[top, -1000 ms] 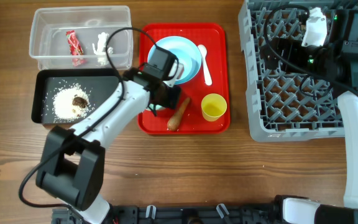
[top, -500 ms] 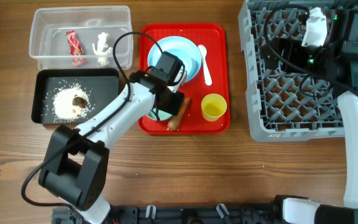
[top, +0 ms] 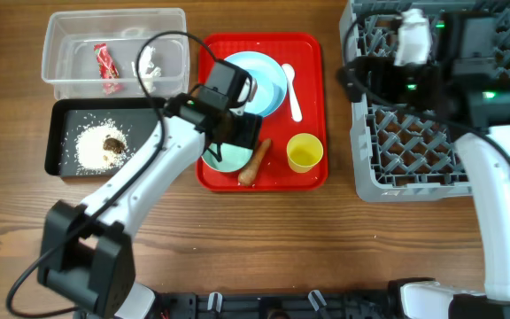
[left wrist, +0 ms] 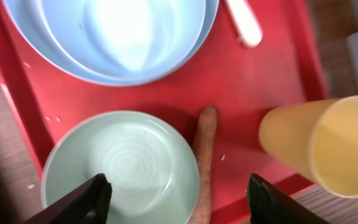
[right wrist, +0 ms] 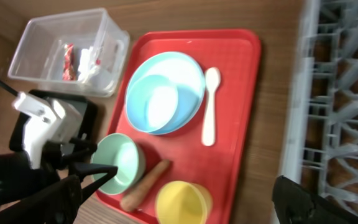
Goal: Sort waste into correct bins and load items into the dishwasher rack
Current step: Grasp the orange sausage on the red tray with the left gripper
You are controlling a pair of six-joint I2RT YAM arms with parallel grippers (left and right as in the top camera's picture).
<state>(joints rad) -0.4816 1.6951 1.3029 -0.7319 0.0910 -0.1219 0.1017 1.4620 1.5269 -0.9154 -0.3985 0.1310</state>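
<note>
Carrot piece (top: 254, 161) lies on red tray (top: 315, 97) atop wooden table (top: 326, 248); both arms' jaws apart.

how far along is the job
Done: wrapper and white scrap sit in the clear tub, rice and brown lump in the black tub. In hand: open left gripper hovers over the green bowl and carrot. Left: those two plus plate, blue bowl, cup, spoon, on the tray; visible rack shows no dishes.

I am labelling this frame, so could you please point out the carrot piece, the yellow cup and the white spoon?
carrot piece (top: 255, 161), overhead view, middle of its length.
yellow cup (top: 305, 152), overhead view, inside its open mouth.
white spoon (top: 293, 93), overhead view, middle of its handle.
</note>
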